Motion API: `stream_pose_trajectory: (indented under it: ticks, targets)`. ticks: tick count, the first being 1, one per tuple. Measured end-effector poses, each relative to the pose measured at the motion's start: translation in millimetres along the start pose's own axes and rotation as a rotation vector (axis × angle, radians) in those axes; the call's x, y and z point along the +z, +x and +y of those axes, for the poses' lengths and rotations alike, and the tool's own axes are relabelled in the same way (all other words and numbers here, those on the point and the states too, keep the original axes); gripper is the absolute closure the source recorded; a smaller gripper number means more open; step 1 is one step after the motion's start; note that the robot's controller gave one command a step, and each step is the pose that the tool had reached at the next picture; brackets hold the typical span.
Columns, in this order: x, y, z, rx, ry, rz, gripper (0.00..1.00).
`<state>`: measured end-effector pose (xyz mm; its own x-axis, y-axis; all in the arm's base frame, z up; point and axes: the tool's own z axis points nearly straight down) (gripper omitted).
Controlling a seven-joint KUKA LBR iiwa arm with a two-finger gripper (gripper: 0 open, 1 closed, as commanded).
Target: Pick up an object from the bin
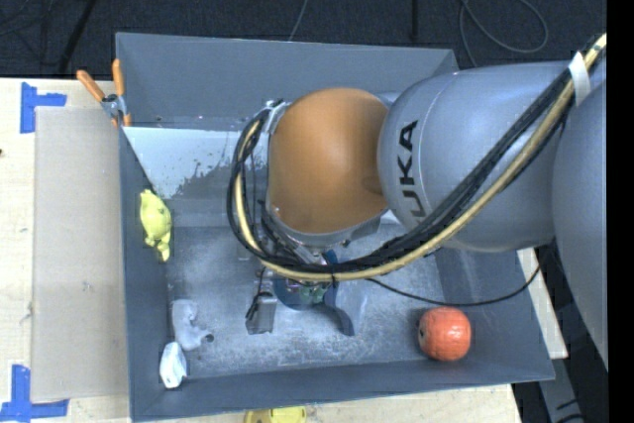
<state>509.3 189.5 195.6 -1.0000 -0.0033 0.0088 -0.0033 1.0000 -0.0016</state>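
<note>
Camera view: the claw [302, 314] hangs low over the middle of the bin [134, 243], under the arm's orange cover [322, 158]
Claw: its 2 dark fingers stand apart, 1 left and 1 right, with bare floor between them; nothing is held
Ball [444, 334]: red-orange and round, alone on the floor toward the near right corner, right of the claw's right finger and apart from it
Grey toy [186, 320]: small, pale and lumpy, toward the near left corner, left of the claw's left finger and apart from it
White thing [172, 367]: just near of the grey toy; whether the 2 touch I cannot tell
Yellow toy [155, 223]: by the left wall, farther back, well apart from the claw
Ball, handling: probably light, smooth and firm; being round it may roll or slip out of a pinch, so the fingers should close across its widest part, 1 on each side
Grey toy, handling: probably light, perhaps soft; the uneven shape gives grip, best taken across the body, though the white thing may crowd 1 finger
Yellow toy, handling: looks light and soft; the wall beside it leaves little room for a finger on that side
Choice: no thing lies under the claw, so any pick calls for a sideways shift; the ball has the most free room round it
</note>
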Motion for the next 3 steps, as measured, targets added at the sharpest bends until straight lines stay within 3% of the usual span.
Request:
stream_pose_trajectory:
  ticks: [1,2,3]
  targets:
    - [-4.4,-1.8,-1.0,0.004,-0.001,-0.007,0.0]
    - [24.7,-32.3,-39.9,-0.073,-0.002,-0.011,0.0]
    - [32.8,-63.9,-61.7,-0.015,0.0,-0.008,0.0]
